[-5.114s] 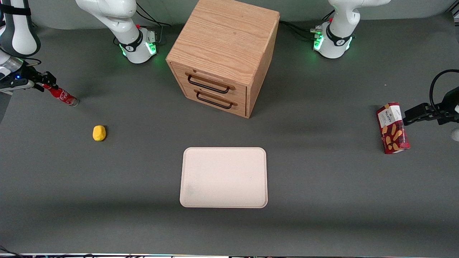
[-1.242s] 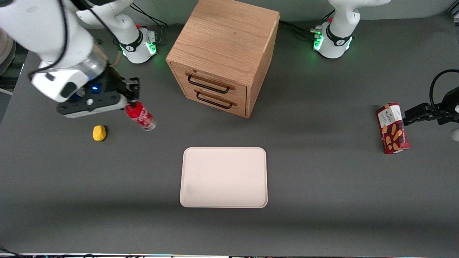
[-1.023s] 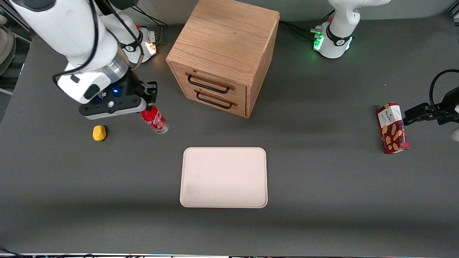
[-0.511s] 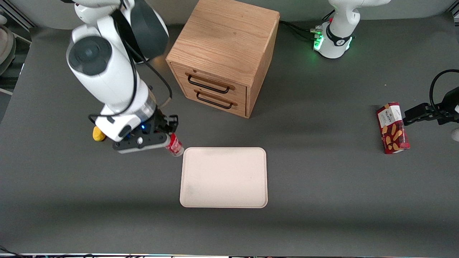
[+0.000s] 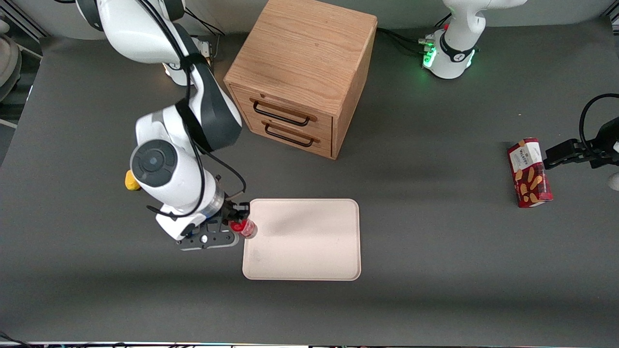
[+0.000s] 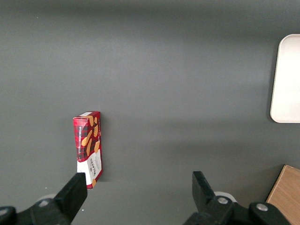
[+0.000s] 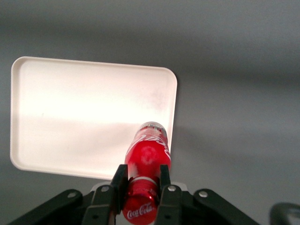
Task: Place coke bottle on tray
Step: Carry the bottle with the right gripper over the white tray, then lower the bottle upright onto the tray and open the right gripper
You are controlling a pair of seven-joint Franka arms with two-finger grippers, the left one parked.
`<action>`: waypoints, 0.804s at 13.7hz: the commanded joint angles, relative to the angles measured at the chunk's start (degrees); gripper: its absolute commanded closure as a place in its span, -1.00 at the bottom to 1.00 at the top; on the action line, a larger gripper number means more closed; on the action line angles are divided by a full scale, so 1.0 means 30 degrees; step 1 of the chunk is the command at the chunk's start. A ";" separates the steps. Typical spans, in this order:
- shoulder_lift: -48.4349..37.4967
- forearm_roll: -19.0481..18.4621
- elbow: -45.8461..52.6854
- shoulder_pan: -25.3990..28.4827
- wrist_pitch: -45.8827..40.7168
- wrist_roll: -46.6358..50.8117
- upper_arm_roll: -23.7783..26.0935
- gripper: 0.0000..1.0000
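The small slim red bottle (image 7: pixel 146 161) bears white "Coca-Cola" script near its cap. The red biscuit box (image 5: pixel 529 172) has a white label, its text unreadable.

The gripper (image 5: pixel 236 226) carried the coke bottle (image 5: pixel 245 227) (seemingly airborne) over the tray (image 5: pixel 309 241) edge.
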 commanded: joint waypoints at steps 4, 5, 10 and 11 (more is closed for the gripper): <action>0.0736 0.0730 -0.1303 0.0205 0.2517 0.0295 0.0092 1.00; 0.0883 0.0790 -0.1390 0.0205 0.2808 0.0295 0.0092 1.00; 0.1147 0.0907 -0.1977 0.0234 0.3427 0.0295 0.0238 1.00; 0.1206 0.0907 -0.1977 0.0234 0.3427 0.0295 0.0238 1.00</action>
